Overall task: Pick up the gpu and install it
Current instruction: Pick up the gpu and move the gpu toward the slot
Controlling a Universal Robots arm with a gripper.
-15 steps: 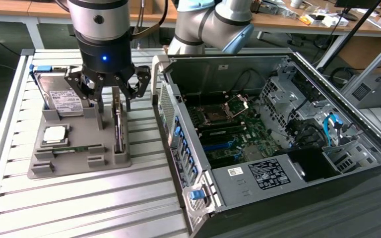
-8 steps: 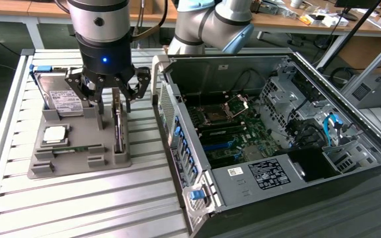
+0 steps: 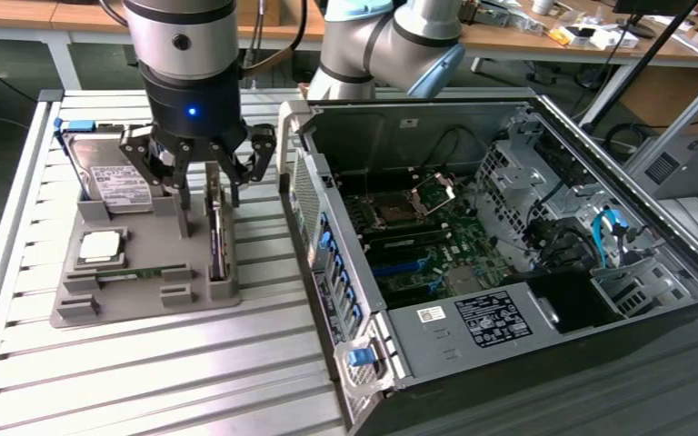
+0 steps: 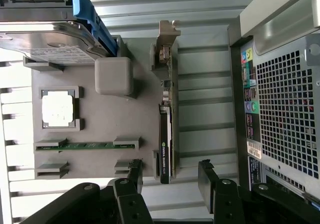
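Note:
The gpu (image 3: 217,232) stands on edge in a slot of the grey holder (image 3: 143,300), a thin black card with a silver bracket (image 4: 166,36) at its far end. In the wrist view the gpu (image 4: 166,134) runs lengthwise between the two dark fingers (image 4: 134,173). My gripper (image 3: 197,173) hangs just above the card, open, with a finger on either side and nothing held. In the wrist view my gripper (image 4: 170,176) straddles the card's near end without touching it.
The holder also carries a silver hard drive (image 3: 116,182) with a blue clip, a processor chip (image 3: 98,245) and a green memory stick (image 3: 143,272). The open computer case (image 3: 494,245) lies to the exterior view's right, its rear panel (image 4: 285,114) close beside the holder.

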